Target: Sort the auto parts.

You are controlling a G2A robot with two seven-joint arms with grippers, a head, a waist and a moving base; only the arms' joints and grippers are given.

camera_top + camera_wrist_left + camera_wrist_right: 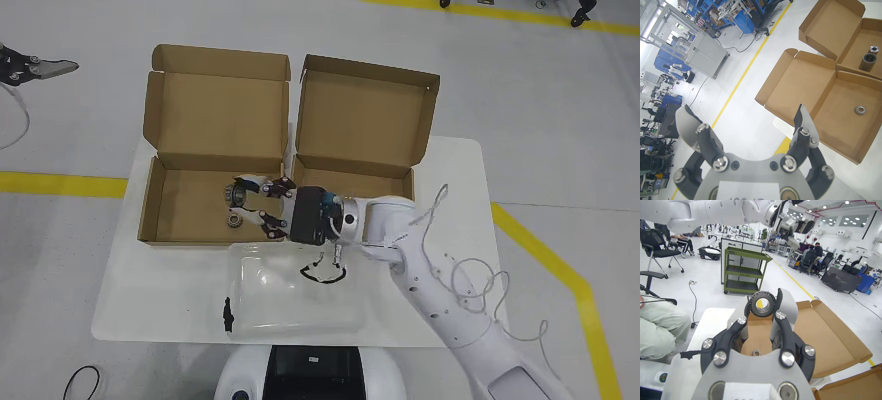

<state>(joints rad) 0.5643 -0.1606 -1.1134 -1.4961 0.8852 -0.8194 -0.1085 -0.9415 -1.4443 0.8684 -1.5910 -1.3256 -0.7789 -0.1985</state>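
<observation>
right gripper [762, 303] was closed partway on a tapered roller bearing [762, 312], pads on its outer ring, bore facing the wrist camera. in the top view it hung over the left cardboard box [165, 205], toward the box's 3 o'clock side. a smaller bearing [233, 219] lay on the box floor at about 7 o'clock of the held one (clear of the fingers). right cardboard box [360, 120] sat just beside at 3 o'clock, lid open, with two dark metal sleeves [867, 61] standing inside. left gripper [743, 109] was spread wide with nothing in it, off the white table [450, 200] at 10 o'clock, over the floor.
</observation>
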